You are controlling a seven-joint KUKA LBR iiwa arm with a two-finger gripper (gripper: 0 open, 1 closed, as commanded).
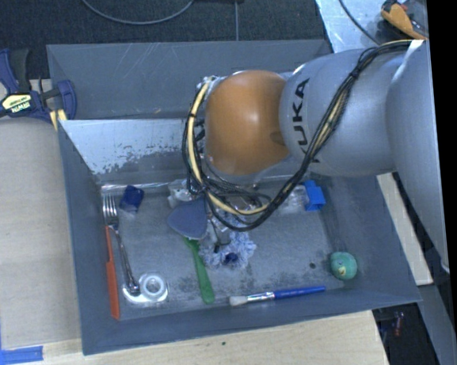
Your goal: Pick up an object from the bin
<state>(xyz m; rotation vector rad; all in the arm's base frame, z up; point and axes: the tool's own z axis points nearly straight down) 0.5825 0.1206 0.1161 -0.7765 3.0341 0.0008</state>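
Gripper (220, 236) hung mid-bin (88, 253) over crumpled blue-and-white wad (239, 251). Grip state impossible to tell: orange cover (239, 125) and cables (250, 204) blocked sight. Green stick (200, 271) just left of wad, blue paintbrush (282, 295) in front, green ball (343, 265) well right. Arm (349, 111) read "KUKA".

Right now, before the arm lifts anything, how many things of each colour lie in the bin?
Blue: 4 (left block, right block, flat piece, brush)
Green: 2 (green stick, ball)
Orange: 1 (orange stick)
Silver: 1 (fork)
Clear: at least 3 (ring, piece behind flat piece, piece beside right block)
Blue and white: 1 (crumpled piece)
Total: at least 12
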